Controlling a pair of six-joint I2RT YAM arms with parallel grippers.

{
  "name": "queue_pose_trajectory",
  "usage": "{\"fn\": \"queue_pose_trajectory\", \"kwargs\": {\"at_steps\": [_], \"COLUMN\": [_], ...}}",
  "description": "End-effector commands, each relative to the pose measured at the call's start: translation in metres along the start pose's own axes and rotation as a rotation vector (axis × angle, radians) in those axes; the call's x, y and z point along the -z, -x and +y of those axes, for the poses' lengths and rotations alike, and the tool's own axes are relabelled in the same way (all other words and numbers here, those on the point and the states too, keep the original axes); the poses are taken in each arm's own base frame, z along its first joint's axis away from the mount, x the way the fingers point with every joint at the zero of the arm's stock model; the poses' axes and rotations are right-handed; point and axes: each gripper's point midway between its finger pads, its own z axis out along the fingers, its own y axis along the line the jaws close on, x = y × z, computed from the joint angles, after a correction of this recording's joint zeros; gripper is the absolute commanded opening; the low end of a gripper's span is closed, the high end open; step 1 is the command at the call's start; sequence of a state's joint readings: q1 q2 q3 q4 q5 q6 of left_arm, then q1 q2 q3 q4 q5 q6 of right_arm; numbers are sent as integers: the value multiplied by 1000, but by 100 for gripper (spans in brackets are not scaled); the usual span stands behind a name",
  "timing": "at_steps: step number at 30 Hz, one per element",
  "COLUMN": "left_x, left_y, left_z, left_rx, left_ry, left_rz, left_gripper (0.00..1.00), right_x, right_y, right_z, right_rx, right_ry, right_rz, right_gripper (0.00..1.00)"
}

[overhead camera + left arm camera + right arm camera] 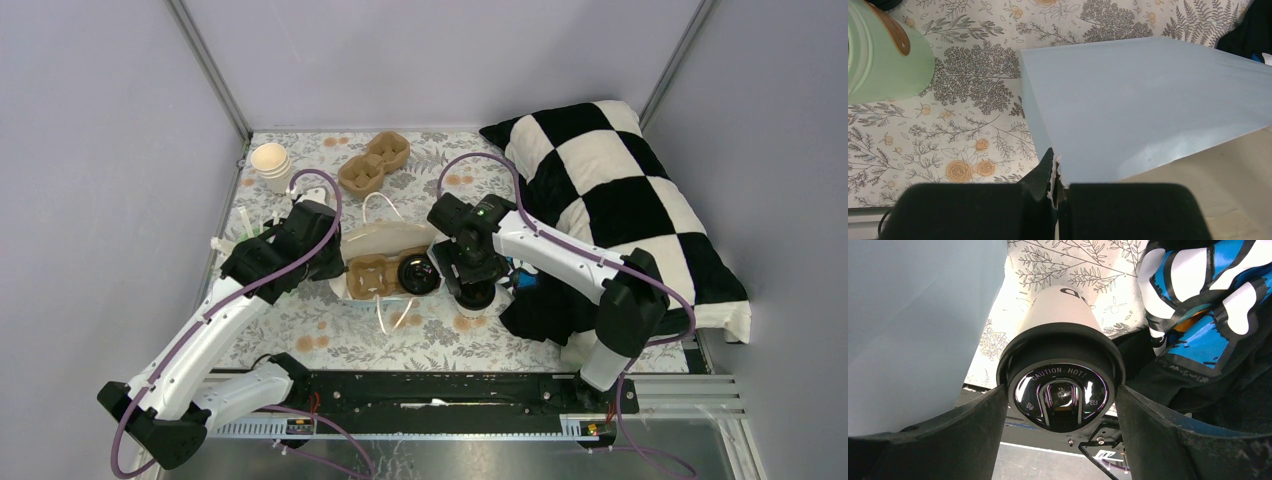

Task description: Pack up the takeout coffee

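Beside blue bag [913, 315], right end effector [1061, 395] stands wide astride coffee cup [1063, 305], grip unconfirmed; pinching its black lid [1061, 371] may pop it.

Bolted to the black base rail [430, 390], one at each end: left arm [200, 345] and right arm [552, 250], white shells between black joint housings. Trailed by purple cables [472, 156] above the rail. Marked with a small green lamp [487, 210] on the right wrist. Finished with broad matte black fingers [948, 440] on the right claw [1062, 405].
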State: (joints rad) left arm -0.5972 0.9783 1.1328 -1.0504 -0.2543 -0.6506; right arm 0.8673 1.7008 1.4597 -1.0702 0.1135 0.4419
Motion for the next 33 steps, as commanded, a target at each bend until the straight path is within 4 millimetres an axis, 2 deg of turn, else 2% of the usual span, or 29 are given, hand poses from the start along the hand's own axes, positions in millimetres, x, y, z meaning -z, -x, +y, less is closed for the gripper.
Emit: {"fn": "queue_pose_trajectory", "kwargs": {"at_steps": [1,7,13,16,19,24,30,33], "left_x": [0,1,7,19,31,37,33,32], "left_y": [5,7,11,19,27,32,30,37], "left_z": [0,0,0,0,1,5,10,12], "left_rx": [-11,-16,-13,0,18,36,36,23], "left_ry": [8,7,7,7,8,21,47,69], "left_rz": [-16,-21,-26,-44,-71,-100,-95,-120], "left_gripper": [0,3,28,44,51,51,40,40], "right_x": [-6,-4,2,1,0,-1,-1,0], "right_y": [1,2,4,5,3,2,3,2], "right_z": [4,4,0,-1,0,0,0,0], "right_rx": [21,22,16,17,14,13,15,14], "right_ry": [-14,-13,-27,-30,-28,-21,-23,-22], "right_rz": [-10,-19,-52,-49,-45,-47,-50,-51], "right_gripper": [84,75,74,72,72,71,71,70]}}
